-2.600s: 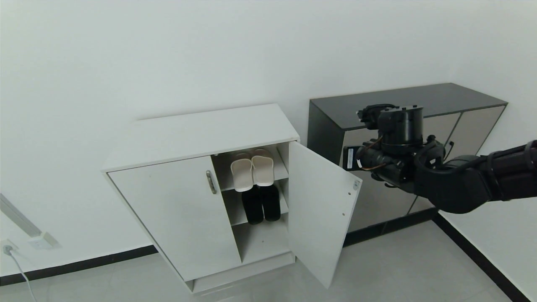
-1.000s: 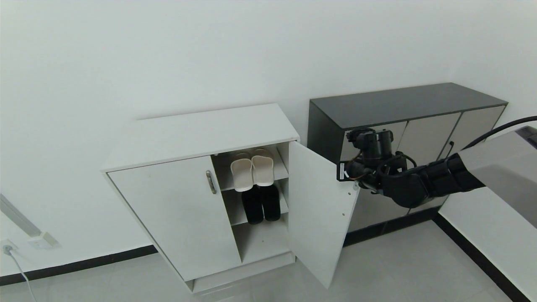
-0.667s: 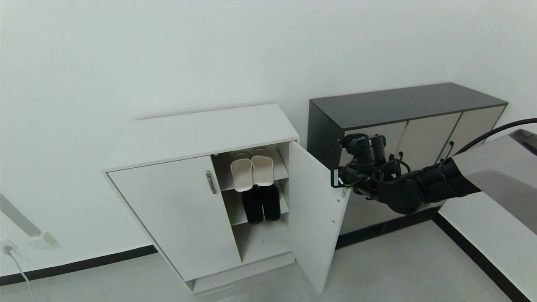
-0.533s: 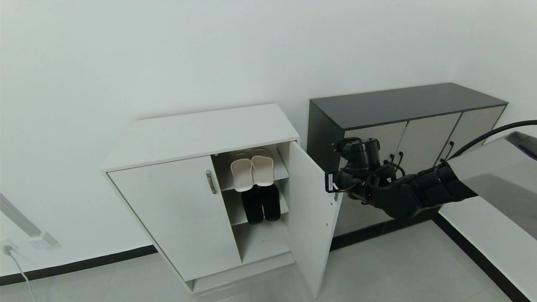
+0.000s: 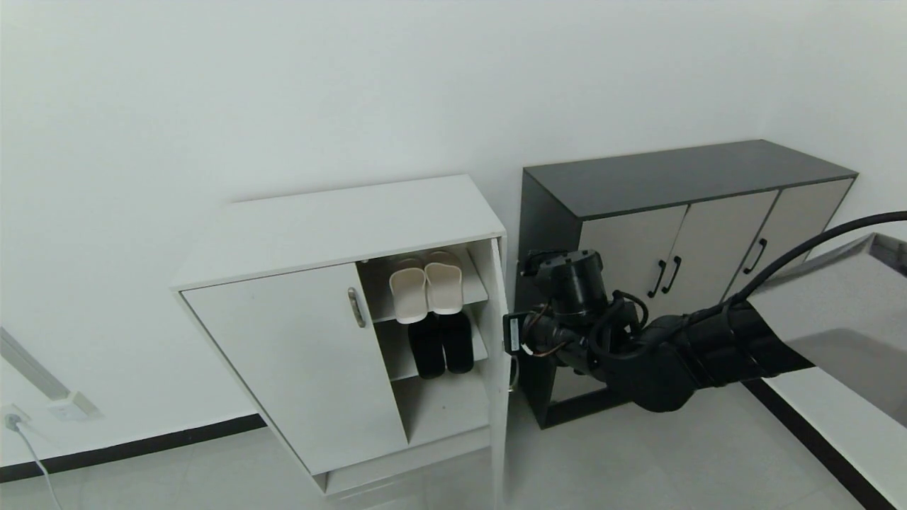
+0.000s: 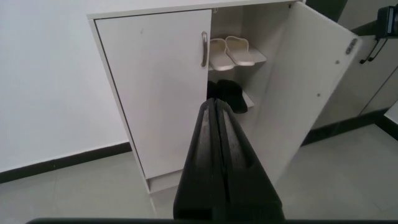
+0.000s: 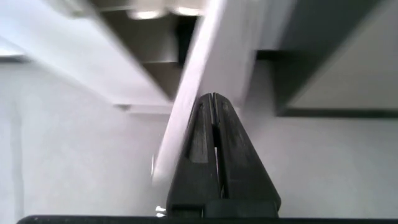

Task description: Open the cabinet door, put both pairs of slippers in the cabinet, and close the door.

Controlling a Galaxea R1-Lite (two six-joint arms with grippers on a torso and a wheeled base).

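Slippers, white pair (image 5: 426, 287) above black pair (image 5: 441, 343), sit on shelves in the white cabinet (image 5: 340, 227). We see our right hand (image 7: 214, 101) clenched at its half-open door (image 5: 499, 340), the dark cabinet (image 5: 673, 184) just behind; our left hand (image 6: 214, 106) is clenched too.

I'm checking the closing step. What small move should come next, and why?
Probably press the right gripper against the right door, on its outer face, swinging it toward the cabinet front: the white slippers and black slippers already sit on shelves inside, and the door stands ajar.
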